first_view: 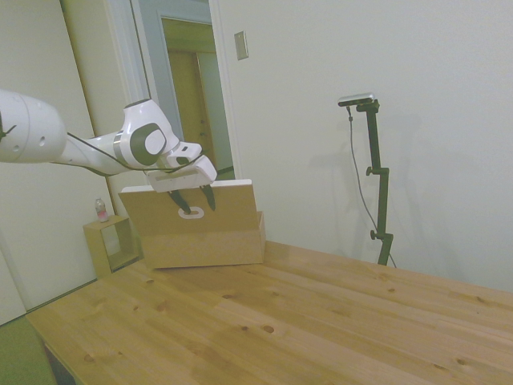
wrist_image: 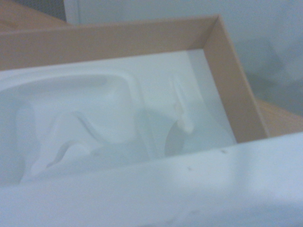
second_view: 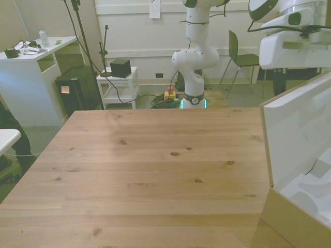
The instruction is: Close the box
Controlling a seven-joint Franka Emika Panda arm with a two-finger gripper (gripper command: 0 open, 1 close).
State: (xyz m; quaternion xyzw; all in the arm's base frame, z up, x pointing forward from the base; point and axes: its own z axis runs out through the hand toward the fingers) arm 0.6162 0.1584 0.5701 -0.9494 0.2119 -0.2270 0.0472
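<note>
Overhead, arm (first_view: pixel 96 148) bends, fingers (first_view: pixel 208 196) against box (first_view: pixel 200 233) flap.

- Side view looks across the wooden table (first_view: pixel 304 321) from afar.
- Front view faces the white arm's base (second_view: pixel 193 77).
- Wrist view peers closely into the brown cardboard box (wrist_image: pixel 227 80), shared by all.

Lighting is even, soft indoor light with a green-yellow cast in the front view. In the side view the table (first_view: pixel 321 321) carries a pale sheen near the box (first_view: pixel 200 224), and faint shadows fall on the wall behind the box. The front view is sharp; the box flap (second_view: pixel 300 129) is bright, near overexposed. The wrist view is blurred throughout, its white insert (wrist_image: pixel 94 123) washed out.
</note>
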